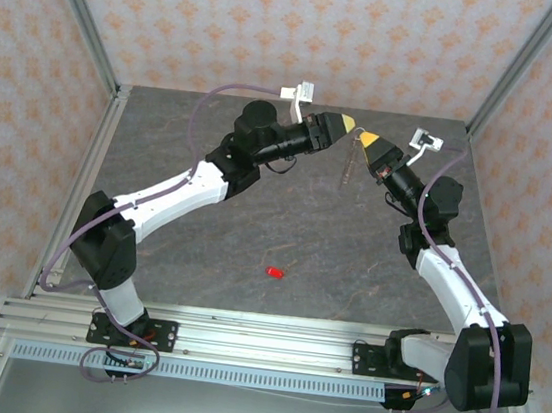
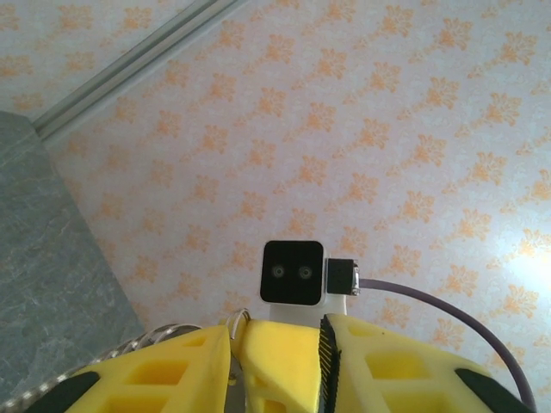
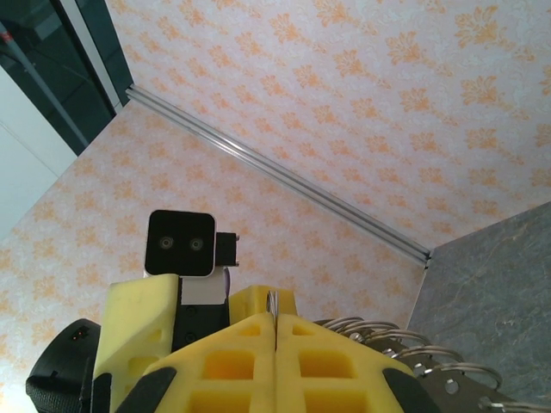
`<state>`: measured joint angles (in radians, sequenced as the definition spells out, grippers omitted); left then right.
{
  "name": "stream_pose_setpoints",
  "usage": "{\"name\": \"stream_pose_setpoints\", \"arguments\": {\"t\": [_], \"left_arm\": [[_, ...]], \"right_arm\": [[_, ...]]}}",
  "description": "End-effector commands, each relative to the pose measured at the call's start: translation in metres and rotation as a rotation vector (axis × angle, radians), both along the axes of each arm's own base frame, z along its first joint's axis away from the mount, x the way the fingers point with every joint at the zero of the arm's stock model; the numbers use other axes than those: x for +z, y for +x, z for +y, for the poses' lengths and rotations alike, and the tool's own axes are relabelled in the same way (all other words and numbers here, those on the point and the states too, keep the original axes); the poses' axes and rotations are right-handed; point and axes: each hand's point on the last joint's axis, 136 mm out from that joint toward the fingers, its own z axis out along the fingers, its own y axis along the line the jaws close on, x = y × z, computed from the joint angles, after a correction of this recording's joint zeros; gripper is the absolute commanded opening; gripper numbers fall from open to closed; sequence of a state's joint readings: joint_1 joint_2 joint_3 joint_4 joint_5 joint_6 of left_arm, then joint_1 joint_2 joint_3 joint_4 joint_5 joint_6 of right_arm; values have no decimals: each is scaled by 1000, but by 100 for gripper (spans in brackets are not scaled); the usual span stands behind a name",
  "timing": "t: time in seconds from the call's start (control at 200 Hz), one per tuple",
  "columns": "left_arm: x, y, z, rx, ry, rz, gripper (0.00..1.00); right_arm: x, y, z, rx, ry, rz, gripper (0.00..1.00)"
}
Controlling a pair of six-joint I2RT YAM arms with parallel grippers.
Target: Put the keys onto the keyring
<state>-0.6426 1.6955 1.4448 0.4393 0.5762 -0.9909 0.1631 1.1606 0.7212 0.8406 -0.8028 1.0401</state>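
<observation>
The right gripper (image 3: 275,318) is clamped on the thin grey-brown oval metal keyring (image 1: 349,161), which hangs just below its fingertips. The left gripper (image 1: 344,124), jaws apart, sits just beside it. The tiny bright red key (image 1: 275,271) lies on the grey table (image 1: 352,246), well apart from both grippers.

The keys (image 1: 275,271), one tiny bright red piece, lie flat on the grey stone-look table (image 1: 255,214), in its near middle and well apart from the ring. The keyring (image 1: 348,163), a thin grey-brown metal loop, is lifted off the table at the far side. It hangs nearly upright from the closed yellow fingers (image 3: 241,361) of the right gripper (image 1: 366,138), its wire rounds fanned out just beside them.
</observation>
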Motion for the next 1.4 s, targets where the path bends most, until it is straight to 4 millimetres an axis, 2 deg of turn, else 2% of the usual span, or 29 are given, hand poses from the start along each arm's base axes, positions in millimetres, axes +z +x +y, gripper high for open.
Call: {"name": "stream_pose_setpoints", "arguments": {"t": [0.0, 0.23, 0.641, 0.991, 1.391], "left_arm": [[8, 5, -4, 11, -31, -33, 33], [4, 5, -10, -3, -25, -27, 32], [12, 3, -13, -4, -34, -43, 31], [12, 0, -16, -12, -26, -44, 33], [12, -4, -24, -27, -25, -47, 18]], "right_arm": [[16, -6, 0, -1, 20, -73, 0], [16, -5, 0, -2, 20, -73, 0], [12, -4, 0, -1, 18, -63, 0], [12, -3, 0, -3, 16, -61, 0], [11, -3, 0, -3, 14, -57, 0]]}}
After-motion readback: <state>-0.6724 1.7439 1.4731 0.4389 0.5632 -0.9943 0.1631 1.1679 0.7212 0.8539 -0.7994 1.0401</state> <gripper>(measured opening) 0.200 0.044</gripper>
